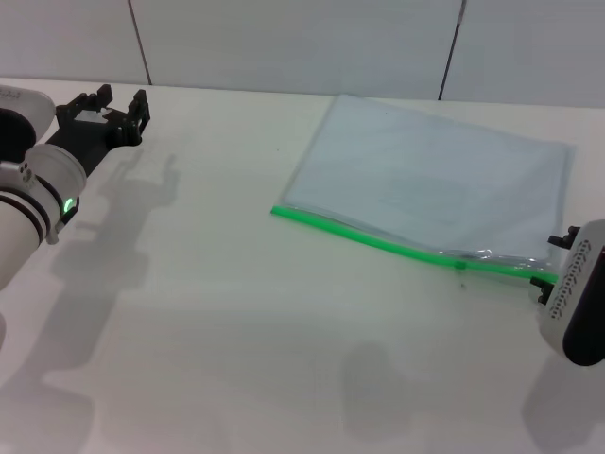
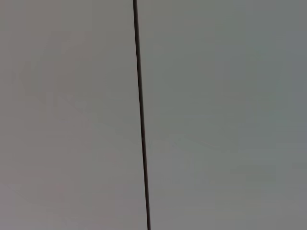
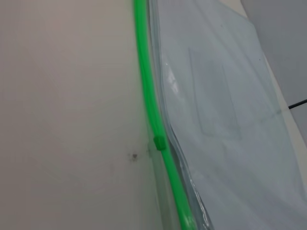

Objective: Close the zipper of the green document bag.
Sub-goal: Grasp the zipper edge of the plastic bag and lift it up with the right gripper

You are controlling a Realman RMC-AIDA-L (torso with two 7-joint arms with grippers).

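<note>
Right end effector (image 1: 577,303) sits nearest, low at the right edge of the head view, just beside the near right corner of the green document bag (image 1: 444,184); its pale housing with a dark ribbed side shows, and its two dark fingers are spread part open. Bag lies flat on the white surface (image 1: 236,312), right of centre, angled. Flat rectangular pouch, translucent pale blue-grey plastic, smooth, slightly wrinkled near the right corner. The zipper (image 1: 378,238) is a thin bright green strip along the near long edge. Right wrist view alone gives the close-up: small green slider tab (image 3: 159,142) partway along the strip, bag layers parted beside it toward one end, a faint rectangle inside the pouch. Left end effector (image 1: 104,112) is far left at the back, black fingers spread, holding nothing, well apart from the bag. Left wrist view shows only a grey wall panel (image 2: 216,115) with a dark seam (image 2: 141,115).
</note>
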